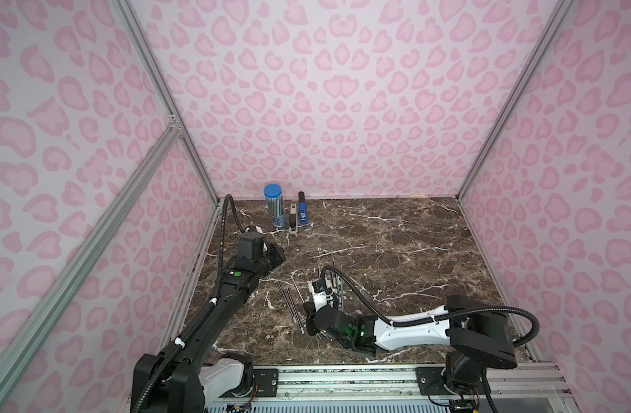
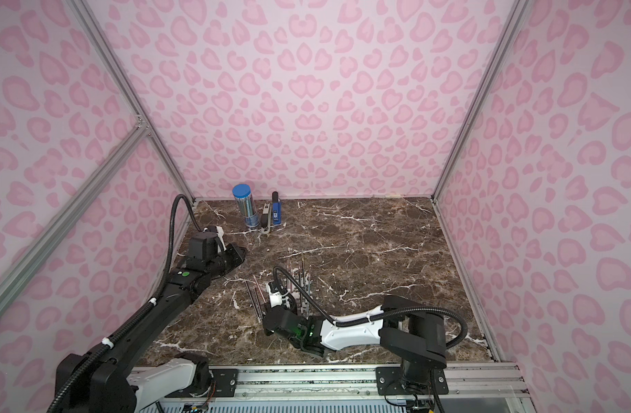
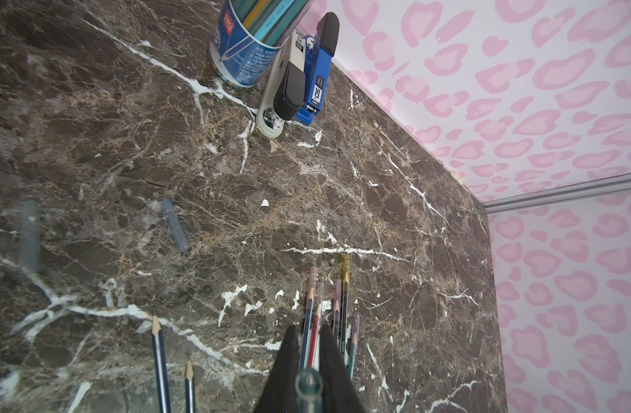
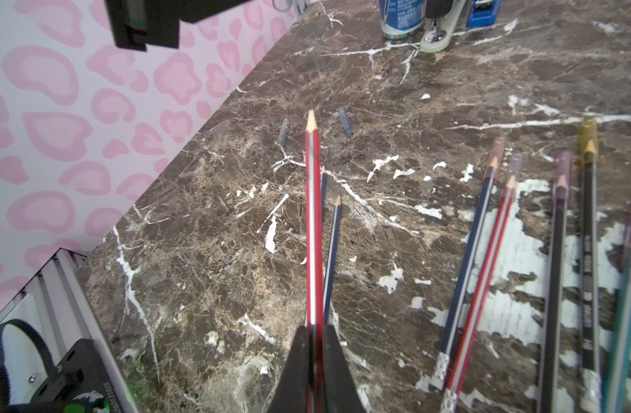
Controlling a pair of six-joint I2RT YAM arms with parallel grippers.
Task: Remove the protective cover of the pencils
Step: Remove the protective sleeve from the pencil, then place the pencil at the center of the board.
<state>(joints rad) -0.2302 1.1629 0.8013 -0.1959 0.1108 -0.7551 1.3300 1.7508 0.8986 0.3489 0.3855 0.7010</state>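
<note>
Your tabletop [image 1: 396,250] carries everything, and the pencils lie in its near middle, between the two arms. The right end effector [image 4: 316,332] is clamped tight on the shaft of the red pencil [image 4: 314,214], whose point is bare. The left end effector [image 3: 308,332], further back and to the left, is pinched closed on a clear cap [image 3: 308,384].

To the right of the red pencil lie the five capped pencils [image 4: 557,268], side by side and nearly parallel. Just beside the red one are the two blue pencils [image 4: 332,250], their points bare. Every long axis runs from the robot's edge of the tabletop toward the back wall. The sharpened ends face the back, toward the blue-lidded tube [image 1: 274,207] and the staplers [image 1: 301,214]. The red pencil follows the same line; it is lifted clear.

Expect each pencil to be light, stiff and thin, with a smooth lacquered shaft that may twist or slide in the jaws. The lead point is probably brittle, so keep your grip off it. Take the shaft around its middle with one end effector and the cap with the other. Then pull straight along the axis; a sideways pull could snap the tip.

The caps look small, slick and push-fitted, so pinch them gently. Two loose caps [image 4: 344,121] already lie beyond the blue pencils.
</note>
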